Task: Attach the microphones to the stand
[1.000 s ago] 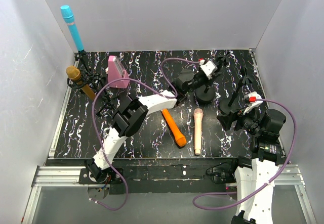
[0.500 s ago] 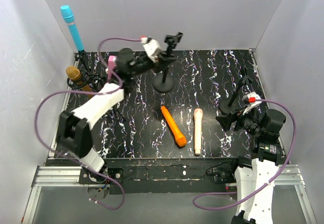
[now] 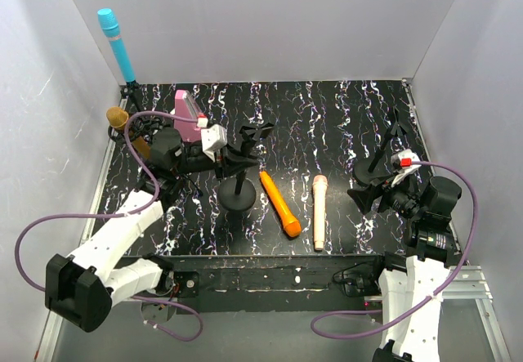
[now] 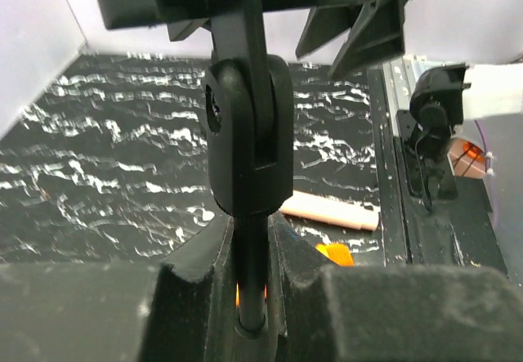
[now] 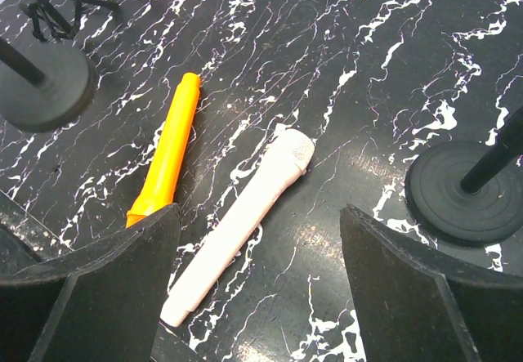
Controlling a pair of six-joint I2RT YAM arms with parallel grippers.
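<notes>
1. Clamping the thin pole of a round-based stand, the left gripper has its jaws closed tight. In the wrist view its fingers press the pole from both sides just below the swivel joint.
2. That stand is held upright above the black marbled table, its base just left of the orange microphone.
3. The orange microphone lies flat near the middle. The peach-pink microphone lies beside it on the right, not touching, with its head pointing far.
4. The cyan-blue microphone stands raised at the far left corner, and the gold microphone sits tilted just nearer along the left edge.
5. The right gripper hangs at the near right with its jaws spread wide, holding nothing. A second stand rises just beyond it.
6. A pink block sits at the far left, beyond the left arm.
</notes>
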